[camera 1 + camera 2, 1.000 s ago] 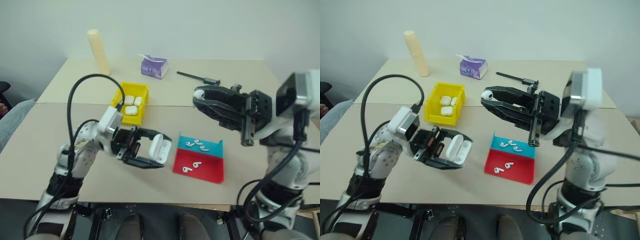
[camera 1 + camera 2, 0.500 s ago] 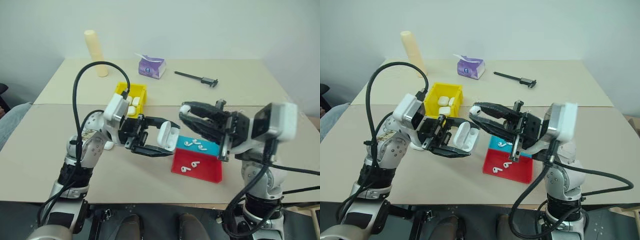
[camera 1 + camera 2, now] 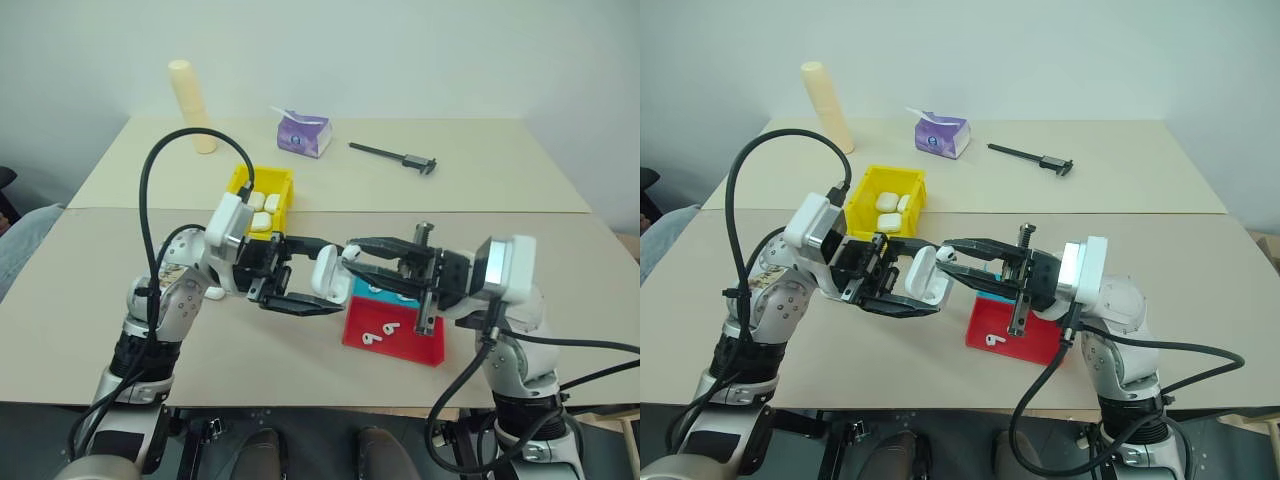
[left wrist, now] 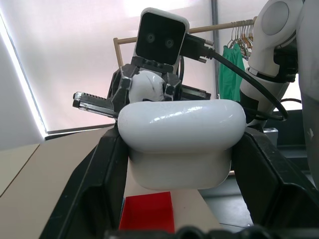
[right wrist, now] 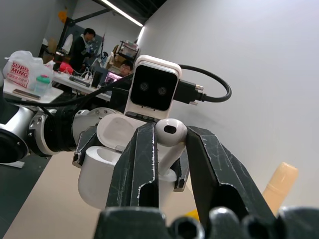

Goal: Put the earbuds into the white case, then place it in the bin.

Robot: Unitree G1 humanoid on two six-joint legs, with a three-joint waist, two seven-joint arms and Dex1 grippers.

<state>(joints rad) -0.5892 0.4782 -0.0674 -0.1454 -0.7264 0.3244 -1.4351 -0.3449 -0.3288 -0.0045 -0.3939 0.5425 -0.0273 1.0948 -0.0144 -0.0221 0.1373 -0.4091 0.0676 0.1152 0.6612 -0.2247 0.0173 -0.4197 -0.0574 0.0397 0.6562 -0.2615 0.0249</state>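
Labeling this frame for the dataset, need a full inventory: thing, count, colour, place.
case: 1, white, lid open, held in left gripper above the table
earbud: 1, white, pinched in right gripper at the open case
bin: 1, yellow, mid table, holds white cases
loose earbuds: a few, white, on the tray
tray: 1, red and teal, front of table under right gripper
tissue pack: 1, purple, far side
cylinder: 1, cream, upright, far left
caliper: 1, black, far side
table: 1, beige
left gripper: shut on case
right gripper: shut on earbud
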